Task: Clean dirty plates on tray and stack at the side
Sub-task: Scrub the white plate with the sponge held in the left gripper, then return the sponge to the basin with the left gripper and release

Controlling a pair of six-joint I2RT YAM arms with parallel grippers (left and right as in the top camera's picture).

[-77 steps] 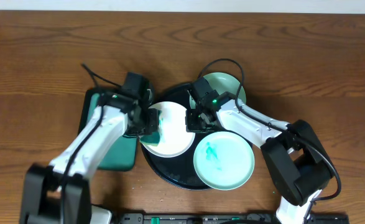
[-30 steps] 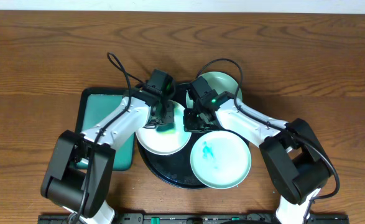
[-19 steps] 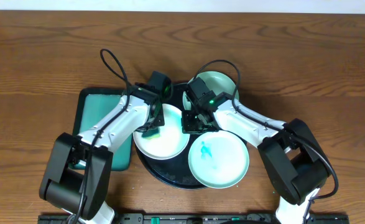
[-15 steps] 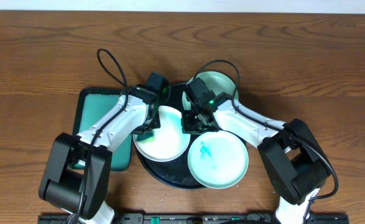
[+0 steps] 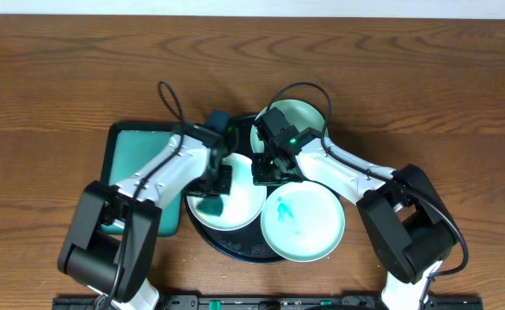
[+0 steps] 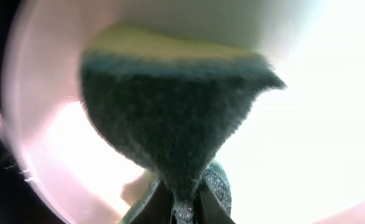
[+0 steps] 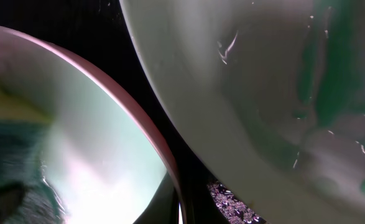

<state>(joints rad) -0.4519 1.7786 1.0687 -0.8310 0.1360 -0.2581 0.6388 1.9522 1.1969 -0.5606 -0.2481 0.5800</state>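
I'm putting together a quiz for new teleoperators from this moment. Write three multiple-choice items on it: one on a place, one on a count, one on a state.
1. Where is the sponge?
A. On the front mint-green plate
B. On the back mint-green plate
C. On the white plate

2. How many mint-green plates are in view?
A. One
B. Two
C. Three

3. What state is the front mint-green plate in?
A. Smeared with teal
B. Wiped clean
C. Turned upside down

Answers:
1 C: the left gripper holds the sponge down on the white plate, which lies on the black tray.
2 B: one sits at the front and the back mint-green plate lies behind the right arm.
3 A: a teal streak marks its middle.
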